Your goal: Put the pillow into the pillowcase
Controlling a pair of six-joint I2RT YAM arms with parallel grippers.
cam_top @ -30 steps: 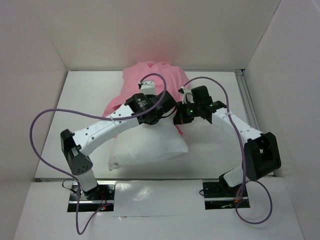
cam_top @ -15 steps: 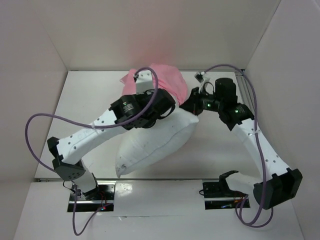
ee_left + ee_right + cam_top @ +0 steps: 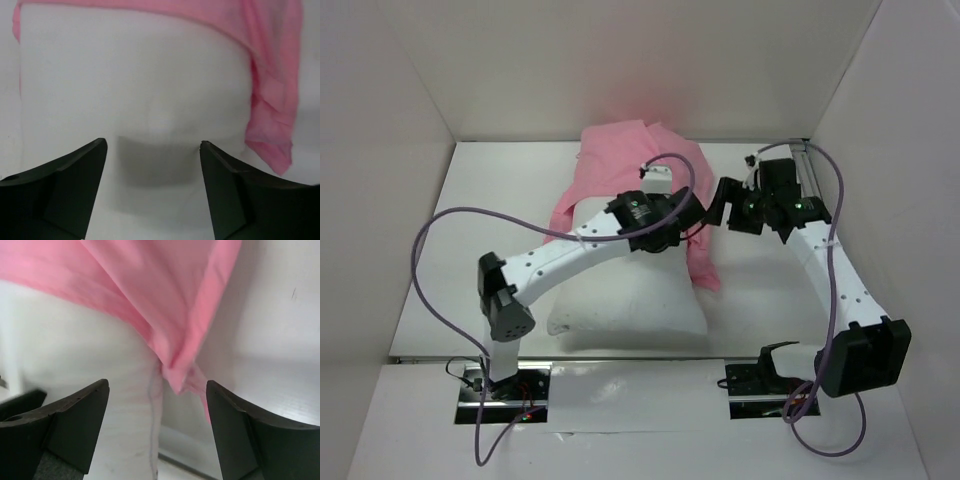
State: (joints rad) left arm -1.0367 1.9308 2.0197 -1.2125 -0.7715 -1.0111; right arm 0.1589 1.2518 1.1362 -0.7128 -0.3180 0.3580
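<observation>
Pillow (image 3: 630, 300) mostly bare; pillowcase (image 3: 620, 150) lies over only its far end. Left claw (image 3: 152, 144) and right claw (image 3: 157, 384) open, empty; sleeving largely undone

Pillowcase (image 3: 625, 150) over far end of pillow (image 3: 620, 300)

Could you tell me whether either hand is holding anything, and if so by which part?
Nothing is held. The left hand is open over the pillow; the right hand is open by the pillowcase's hanging edge, not pinching it.

White walls (image 3: 650, 60) 3 sides, white table (image 3: 490, 200) btwn.
</observation>
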